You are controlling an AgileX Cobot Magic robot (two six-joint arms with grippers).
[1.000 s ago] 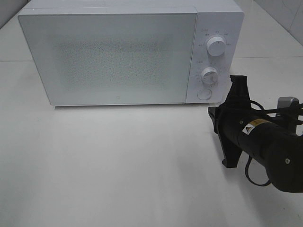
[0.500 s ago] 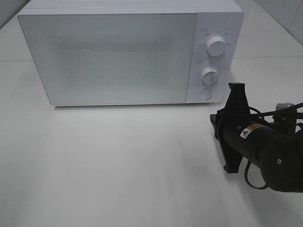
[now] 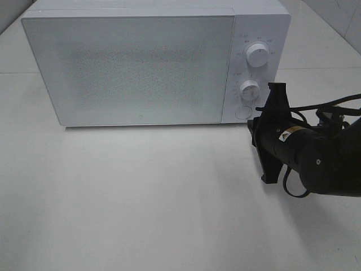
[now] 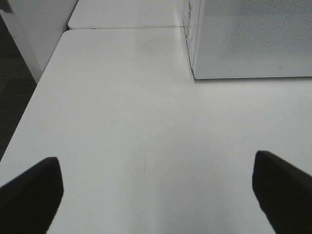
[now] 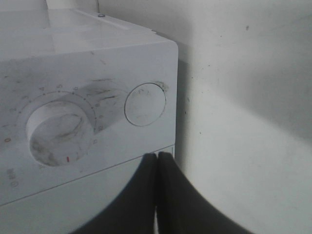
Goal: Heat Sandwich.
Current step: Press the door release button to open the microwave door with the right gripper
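Two fingers pinched together, my right gripper (image 3: 252, 131) sits just lower right of the round button (image 3: 243, 112) on the closed microwave (image 3: 141, 68); I should line up, then push squarely. My left gripper (image 4: 156, 187) gapes wide, empty. The sandwich is nowhere in view.

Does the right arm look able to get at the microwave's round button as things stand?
Probably yes. The right gripper, jaws shut, points at the microwave close to the round button, nothing visible between them; a small shift may be needed.
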